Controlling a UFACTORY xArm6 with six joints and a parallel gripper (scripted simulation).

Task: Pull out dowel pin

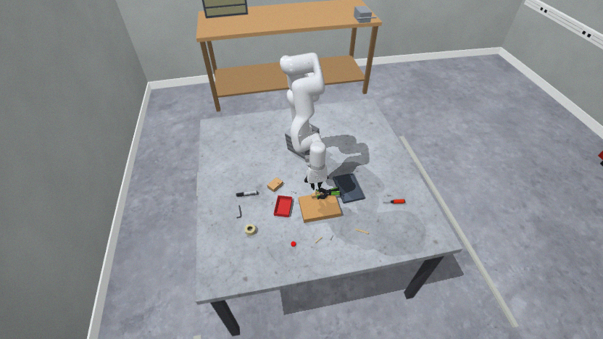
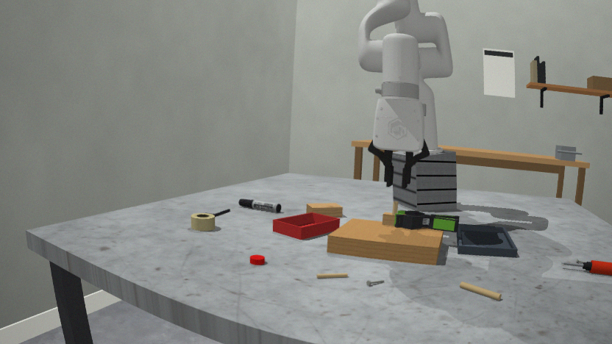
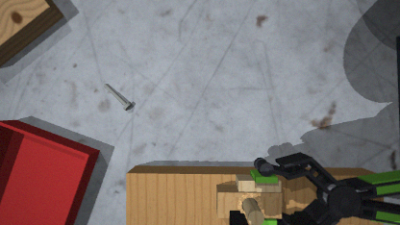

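Note:
The bench board [image 2: 385, 241] lies on the table; it also shows in the wrist view [image 3: 192, 197]. The small wooden block [image 3: 247, 196] lies flat at its far edge with the dowel pin [image 3: 252, 211] standing up in its hole. A paler wood piece [image 3: 258, 185] lies against the block's far side. The black and green spring clamp [image 2: 425, 221] grips there, one green pad on the pale piece. My gripper [image 2: 398, 184] points straight down right above the pin [image 2: 395, 207], clear of its top. The fingers stand narrowly apart with nothing between them.
A red tray [image 2: 306, 224] sits left of the board and a dark tray [image 2: 485, 239] right of it. A spare wood block [image 2: 324, 209], marker [image 2: 260, 205], tape roll [image 2: 202, 221], red cap [image 2: 257, 259], two loose dowels [image 2: 332, 276] [image 2: 479, 290], screw [image 2: 374, 282] and screwdriver [image 2: 594, 267] lie around.

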